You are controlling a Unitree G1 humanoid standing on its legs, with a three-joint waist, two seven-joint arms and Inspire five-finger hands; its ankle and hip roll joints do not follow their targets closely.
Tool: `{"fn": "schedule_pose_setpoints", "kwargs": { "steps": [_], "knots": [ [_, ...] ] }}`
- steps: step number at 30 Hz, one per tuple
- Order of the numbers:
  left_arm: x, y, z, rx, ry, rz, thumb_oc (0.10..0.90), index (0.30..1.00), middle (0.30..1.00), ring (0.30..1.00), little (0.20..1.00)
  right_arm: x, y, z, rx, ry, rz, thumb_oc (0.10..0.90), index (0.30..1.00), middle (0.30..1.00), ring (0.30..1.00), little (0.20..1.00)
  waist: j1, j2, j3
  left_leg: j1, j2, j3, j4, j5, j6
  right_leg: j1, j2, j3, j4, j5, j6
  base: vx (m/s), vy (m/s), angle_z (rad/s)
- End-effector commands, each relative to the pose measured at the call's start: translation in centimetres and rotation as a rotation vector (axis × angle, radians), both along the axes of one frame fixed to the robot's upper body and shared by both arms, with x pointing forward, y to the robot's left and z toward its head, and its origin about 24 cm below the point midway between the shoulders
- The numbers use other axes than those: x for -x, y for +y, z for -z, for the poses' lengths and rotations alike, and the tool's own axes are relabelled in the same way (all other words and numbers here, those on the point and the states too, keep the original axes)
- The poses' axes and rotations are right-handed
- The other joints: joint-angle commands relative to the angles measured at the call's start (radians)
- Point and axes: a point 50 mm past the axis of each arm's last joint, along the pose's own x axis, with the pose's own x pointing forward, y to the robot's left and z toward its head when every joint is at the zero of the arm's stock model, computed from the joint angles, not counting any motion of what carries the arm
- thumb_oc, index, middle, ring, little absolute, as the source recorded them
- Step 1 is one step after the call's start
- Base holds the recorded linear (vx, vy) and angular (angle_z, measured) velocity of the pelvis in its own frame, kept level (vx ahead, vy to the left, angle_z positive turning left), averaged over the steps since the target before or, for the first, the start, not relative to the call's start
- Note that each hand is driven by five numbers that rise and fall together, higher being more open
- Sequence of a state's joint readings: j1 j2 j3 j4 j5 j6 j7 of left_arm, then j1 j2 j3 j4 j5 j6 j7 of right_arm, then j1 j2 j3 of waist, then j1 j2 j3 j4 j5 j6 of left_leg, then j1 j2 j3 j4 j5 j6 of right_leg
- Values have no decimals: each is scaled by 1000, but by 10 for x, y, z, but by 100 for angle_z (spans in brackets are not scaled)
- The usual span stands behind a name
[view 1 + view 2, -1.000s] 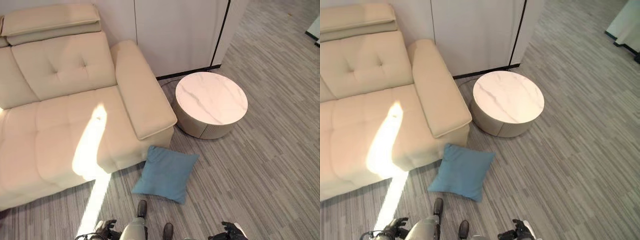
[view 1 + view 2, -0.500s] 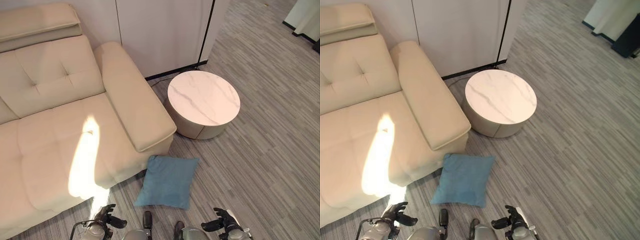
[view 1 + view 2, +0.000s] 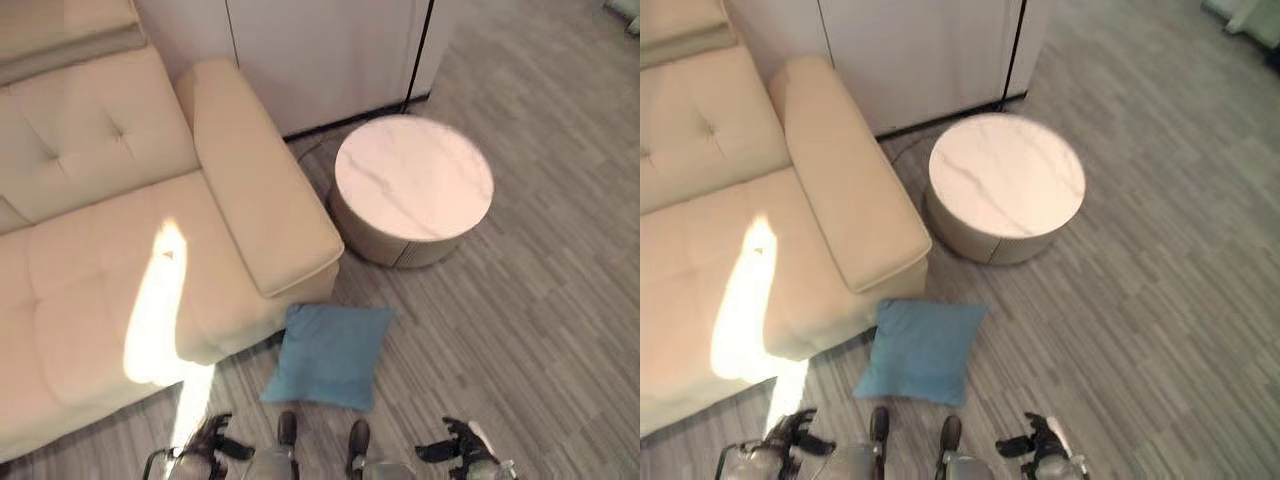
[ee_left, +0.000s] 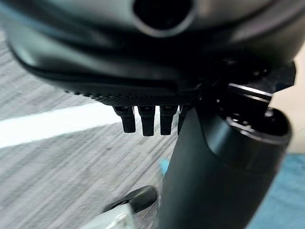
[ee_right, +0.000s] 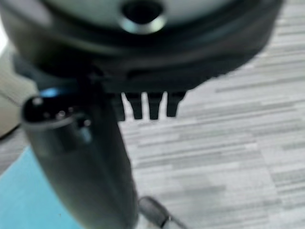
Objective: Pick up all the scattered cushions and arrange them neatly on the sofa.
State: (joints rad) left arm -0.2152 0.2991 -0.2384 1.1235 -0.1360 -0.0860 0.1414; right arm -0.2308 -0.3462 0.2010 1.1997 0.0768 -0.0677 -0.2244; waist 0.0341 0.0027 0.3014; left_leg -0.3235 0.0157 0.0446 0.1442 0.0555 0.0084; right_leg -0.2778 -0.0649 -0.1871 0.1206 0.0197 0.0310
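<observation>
A blue cushion (image 3: 328, 354) lies flat on the grey striped floor (image 3: 540, 300), just below the cream sofa (image 3: 150, 250) armrest's front end and near the round marble-topped table (image 3: 413, 184). Both hands — left hand (image 3: 213, 442), right hand (image 3: 458, 448) — hang low with fingers relaxed, holding nothing.

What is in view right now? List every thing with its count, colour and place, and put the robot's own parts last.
cushion: one, blue, flat on the floor by the front corner of the sofa, below its armrest.
sofa: one, cream, at the robot's left, a sunlit streak across its seat; no cushion lies on it.
round table: one, white marbled top on a beige base, on the floor to the right of the sofa's armrest.
floor: grey striped carpet.
wall panels: white, behind sofa and table.
left hand: one, dark, well above the floor, fingers relaxed, holding nothing.
right hand: one, dark, low at the right, fingers relaxed, holding nothing.
</observation>
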Motion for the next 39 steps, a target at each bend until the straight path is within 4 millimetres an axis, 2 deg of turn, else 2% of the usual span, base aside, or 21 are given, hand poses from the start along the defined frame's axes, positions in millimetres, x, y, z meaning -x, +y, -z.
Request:
{"fn": "schedule_pose_setpoints", "kwargs": {
  "steps": [1,2,3,6,7,8,12,17,18,24,25,27,28,30,31,32,36,37,38,39],
  "knots": [
    [-36,11,-32,-15,-224,-107,800,900,900,900,900,-30,-12,-30,10,-241,139,800,900,900,900,900,-27,-26,23,-122,-31,-39,107,-108,-15,-120,-44,5,106,-84,38,-157,27,-8],
    [-45,11,-39,-12,-261,-112,800,900,900,900,900,-37,-13,-36,12,-275,156,800,900,900,900,900,-30,-19,27,-166,-29,-35,129,-106,-16,-161,-50,4,126,-87,36,-133,50,-2],
    [-64,7,-54,-14,-337,-115,800,900,900,900,900,-59,-9,-53,9,-374,176,800,900,900,900,900,-34,-6,45,-236,-23,-38,181,-140,-21,-240,-52,15,188,-123,38,-79,43,3],
    [-89,1,-80,-21,-450,-106,800,900,900,900,900,-87,-4,-80,3,-514,202,800,900,900,900,900,-45,8,64,-381,-22,-35,262,-149,-19,-390,-63,32,271,-138,32,-94,40,-2],
    [-89,1,-80,-20,-451,-106,800,900,900,900,900,-88,-4,-80,3,-515,202,800,900,900,900,900,-45,8,61,-387,-22,-35,265,-150,-19,-396,-63,33,273,-138,32,-102,44,-11],
    [-106,-4,-99,-29,-525,-100,800,900,900,900,900,-105,0,-100,-15,-617,228,800,900,900,900,900,-50,18,75,-494,-20,-32,321,-158,-15,-509,-70,44,343,-152,28,-83,36,-11],
    [-129,-18,-128,-1,-648,-107,800,900,900,900,900,-134,6,-140,-47,-792,266,800,900,900,900,900,-54,37,91,-649,-20,-30,382,-166,-7,-670,-80,74,409,-163,25,-60,30,-6],
    [-161,-31,-183,-30,-822,-38,800,900,900,900,900,-165,11,-195,-63,-966,236,800,900,900,900,900,-55,59,98,-824,-30,-35,417,-163,-2,-865,-89,105,489,-177,27,-4,-1,-1],
    [-164,-34,-191,-33,-850,-31,800,900,900,900,900,-169,13,-204,-61,-993,226,800,900,900,900,900,-55,62,98,-846,-33,-35,418,-162,-2,-887,-89,107,492,-178,29,0,0,0],
    [-165,-34,-191,-33,-851,-32,800,900,900,900,900,-170,13,-205,-61,-994,226,800,900,900,900,900,-56,62,95,-852,-33,-35,420,-162,-2,-894,-90,107,495,-178,29,0,0,0],
    [-179,-44,-230,-53,-970,6,800,900,900,900,900,-184,18,-240,-65,-1098,211,800,900,900,900,900,-51,76,106,-919,-43,-37,415,-151,3,-972,-88,115,522,-183,33,37,-39,1],
    [-192,-61,-273,-52,-1093,37,800,900,900,900,900,-200,31,-288,-122,-1228,167,800,900,900,900,900,-40,86,98,-1017,-56,-34,441,-154,10,-1082,-87,129,574,-198,39,77,-36,12],
    [-194,-65,-281,-47,-1117,40,800,900,900,900,900,-202,34,-297,-133,-1250,153,800,900,900,900,900,-37,87,98,-1034,-58,-34,447,-156,11,-1101,-88,129,584,-200,41,54,-7,16],
    [-194,-65,-281,-47,-1117,40,800,900,900,900,900,-202,34,-297,-133,-1250,153,800,900,900,900,900,-37,87,98,-1035,-58,-34,447,-156,11,-1102,-88,129,585,-201,41,39,-18,4],
    [-197,-80,-308,-9,-1205,82,800,900,900,900,900,-209,46,-331,-149,-1322,85,800,900,900,900,900,-25,93,103,-1078,-62,-42,468,-149,9,-1148,-92,132,619,-203,46,85,-37,-3],
    [-197,-84,-317,2,-1234,85,800,900,900,900,900,-210,49,-341,-150,-1343,67,800,900,900,900,900,-25,97,104,-1105,-64,-40,487,-151,7,-1173,-96,133,637,-207,47,90,-37,5],
    [-197,-84,-318,2,-1235,84,800,900,900,900,900,-210,49,-342,-150,-1344,66,800,900,900,900,900,-25,97,103,-1110,-64,-40,490,-152,7,-1179,-96,133,641,-208,47,18,-6,6],
    [-199,-110,-342,29,-1295,148,800,900,900,900,900,-216,82,-372,-146,-1393,-59,800,900,900,900,900,-11,99,105,-1145,-69,-39,500,-149,4,-1215,-97,131,659,-213,46,39,-21,3],
    [-199,-118,-348,36,-1309,165,800,900,900,900,900,-217,91,-378,-151,-1403,-90,800,900,900,900,900,-10,99,105,-1156,-71,-38,503,-149,4,-1223,-96,131,662,-214,45,42,-21,6],
    [-199,-118,-349,37,-1311,165,800,900,900,900,900,-217,91,-380,-150,-1404,-91,800,900,900,900,900,-10,100,105,-1159,-71,-38,505,-149,4,-1226,-96,131,664,-214,45,13,-6,9]
  ]
}}
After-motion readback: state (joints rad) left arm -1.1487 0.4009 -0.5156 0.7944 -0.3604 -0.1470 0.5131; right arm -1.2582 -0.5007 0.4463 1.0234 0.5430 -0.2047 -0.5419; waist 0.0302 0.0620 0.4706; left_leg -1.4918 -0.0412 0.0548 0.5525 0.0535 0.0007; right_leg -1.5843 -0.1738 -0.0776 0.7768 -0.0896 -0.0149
